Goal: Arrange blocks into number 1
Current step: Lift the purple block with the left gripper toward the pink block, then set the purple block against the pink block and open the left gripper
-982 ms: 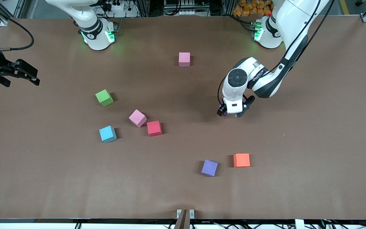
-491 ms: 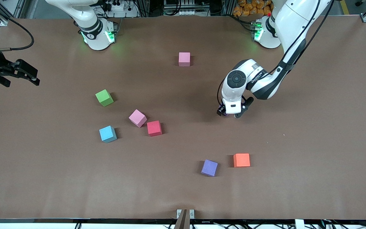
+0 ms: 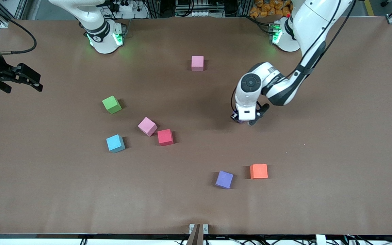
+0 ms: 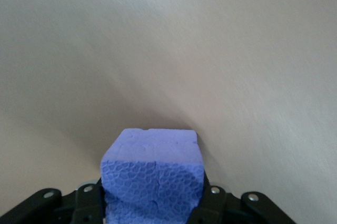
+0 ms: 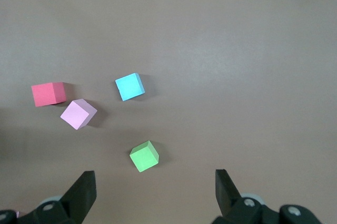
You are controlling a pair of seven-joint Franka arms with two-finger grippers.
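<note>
1. The left gripper (image 3: 243,119) is clamped on a purple block (image 4: 152,179), a foam cube with a pebbled face, down at the brown table (image 3: 318,170).
2. The second purple block (image 3: 224,179) and the orange block (image 3: 259,171) lie nearer the front camera than it.
3. The right gripper (image 5: 155,192) waits with fingers apart above the green block (image 5: 144,155).

No writing, label, brand mark or number could be read anywhere. A dark band on the left arm's forearm (image 3: 271,82) carried some small lettering, but from where I stood it was too tiny to make out.
</note>
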